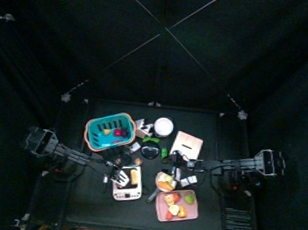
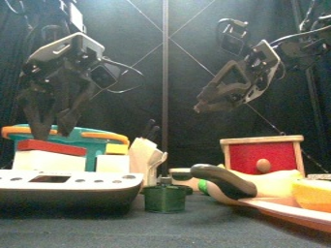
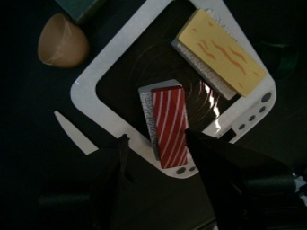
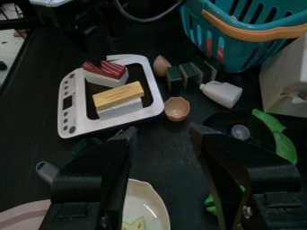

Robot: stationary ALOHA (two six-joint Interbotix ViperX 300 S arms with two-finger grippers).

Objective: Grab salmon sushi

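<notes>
Left wrist view: the left tool point(image 3: 162, 153), jaws spread wide, hangs directly over the salmon sushi point(image 3: 170, 126) in the white tray point(image 3: 102, 76), egg sushi point(image 3: 223, 52) beyond it. The right tool point(image 4: 168, 144) is spread too.

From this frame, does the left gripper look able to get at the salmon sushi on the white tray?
Probably yes. The left gripper hangs over the salmon sushi on the white tray, jaws open to either side of it. Nothing covers the piece, and the yellow sushi lies apart from it.

Red-and-white striped salmon sushi point(image 3: 170, 126) — white tray point(image 3: 99, 79) (black inside).
</notes>
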